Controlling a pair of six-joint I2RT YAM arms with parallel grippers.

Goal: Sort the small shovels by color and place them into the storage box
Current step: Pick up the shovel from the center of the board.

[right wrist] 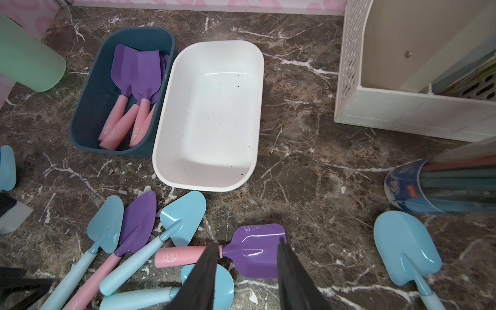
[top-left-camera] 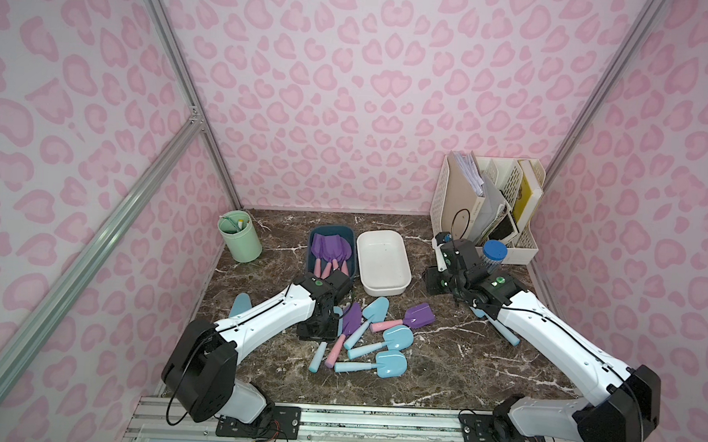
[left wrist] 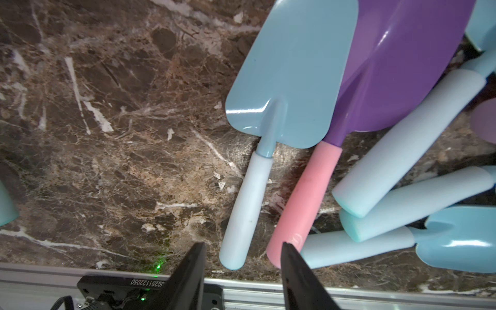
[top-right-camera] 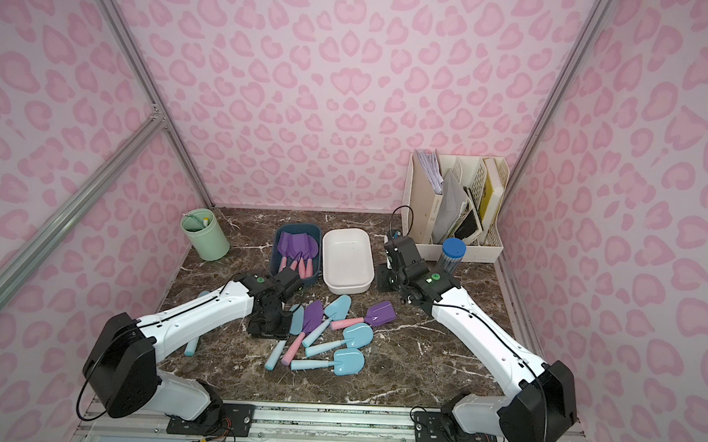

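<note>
Hovering low over the near pile [top-left-camera: 373, 339] on the table [top-left-camera: 482, 362], our left gripper [left wrist: 243, 245] stands part-open and empty, a light blue shovel [left wrist: 290, 72] and a purple shovel [left wrist: 402, 67] overlapping just beyond its jaws, so we risk pinching both handles. Farther on, our right gripper [right wrist: 247, 241], also apart and empty, hangs above a second purple shovel [right wrist: 255, 252]. Beyond, the dark blue box [right wrist: 80, 107] holds purple shovels, the white box [right wrist: 166, 161] nothing; a mixed grab would spoil the sort.

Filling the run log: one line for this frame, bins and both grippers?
dark blue bin: purple shovels | white bin: no shovels | left gripper: open, over light blue shovel | right gripper: open, over loose purple shovel
</note>
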